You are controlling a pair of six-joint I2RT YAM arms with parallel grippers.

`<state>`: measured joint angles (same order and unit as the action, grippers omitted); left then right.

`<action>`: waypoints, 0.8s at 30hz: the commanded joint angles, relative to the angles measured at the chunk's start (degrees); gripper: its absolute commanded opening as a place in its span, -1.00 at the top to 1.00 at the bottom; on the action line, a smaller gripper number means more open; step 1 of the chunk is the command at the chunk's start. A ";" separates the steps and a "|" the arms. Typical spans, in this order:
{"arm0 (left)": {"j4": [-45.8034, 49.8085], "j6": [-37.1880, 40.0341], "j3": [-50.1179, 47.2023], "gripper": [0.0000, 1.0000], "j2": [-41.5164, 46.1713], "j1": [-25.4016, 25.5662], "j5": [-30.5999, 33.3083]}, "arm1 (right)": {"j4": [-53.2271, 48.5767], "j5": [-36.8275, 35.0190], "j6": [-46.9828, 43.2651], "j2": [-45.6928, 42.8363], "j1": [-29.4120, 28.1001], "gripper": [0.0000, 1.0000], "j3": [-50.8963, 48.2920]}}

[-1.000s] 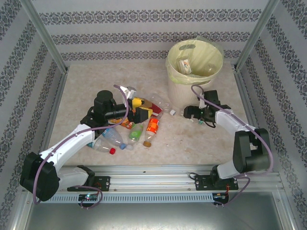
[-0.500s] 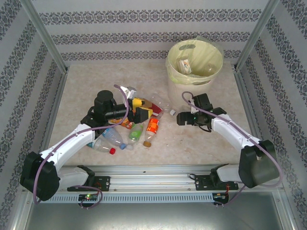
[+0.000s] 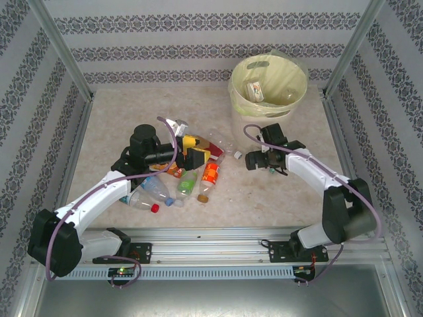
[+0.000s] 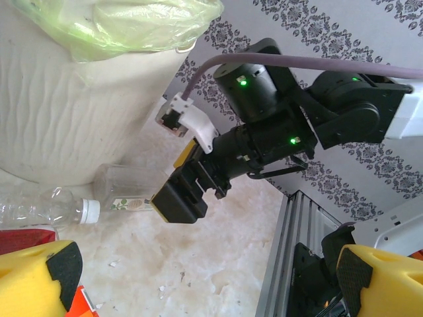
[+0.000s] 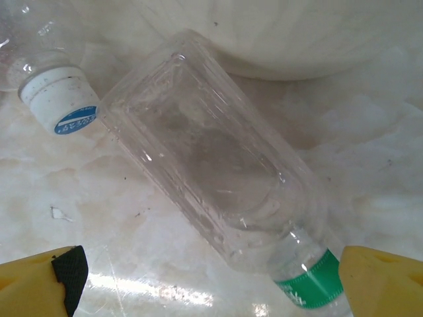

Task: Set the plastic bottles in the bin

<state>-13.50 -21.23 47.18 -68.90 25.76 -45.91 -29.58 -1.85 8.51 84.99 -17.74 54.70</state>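
To the left of the bin (image 3: 244,109), we find most of the plastic bottles (image 3: 182,181) heaped loosely on the pale table (image 3: 112,125). They show red, orange, green and blue labels, and one red cap lies at the near edge of the heap.

On the heap's side toward the bin, the left gripper (image 3: 197,153) hangs high with its yellow jaws spread wide. From its own wrist (image 4: 208,267) we see nothing between them. A red label and an orange one show under one finger.

Between the heap and the bin lies a white-capped bottle (image 3: 221,142) (image 4: 46,205) (image 5: 59,99), on its side. Just beside it, closer to the bin, lies a square clear bottle (image 4: 125,191) (image 5: 211,191) with a green cap, at the foot of the bin wall (image 5: 297,33).

Just in front of the bin, the right gripper (image 3: 253,160) (image 4: 177,201) hangs above that square bottle. Its jaws (image 5: 210,274) stand wide apart and are clamped on nothing. The green cap lies close to one finger, but we cannot tell whether they touch.

The bin stands upright (image 4: 66,112), lined with a pale yellow bag (image 4: 119,26). One labelled bottle (image 3: 254,90) lies inside it.
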 commanded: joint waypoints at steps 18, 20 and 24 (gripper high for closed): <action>-1.58 0.56 0.64 -1.00 -0.15 -0.34 -0.98 | -0.98 -0.98 -5.73 9.91 -3.03 -0.96 6.27; -1.58 0.58 0.64 -1.00 -0.07 -0.35 -0.91 | -0.98 -1.07 -5.07 9.06 -4.00 -0.93 5.35; -1.79 0.41 0.66 -1.00 -0.18 -0.36 -1.03 | -0.56 -2.08 -3.56 6.82 -5.11 -0.79 3.44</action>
<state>-13.50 -21.23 47.18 -68.90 25.76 -45.91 -29.34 -3.66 3.44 93.93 -22.31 59.44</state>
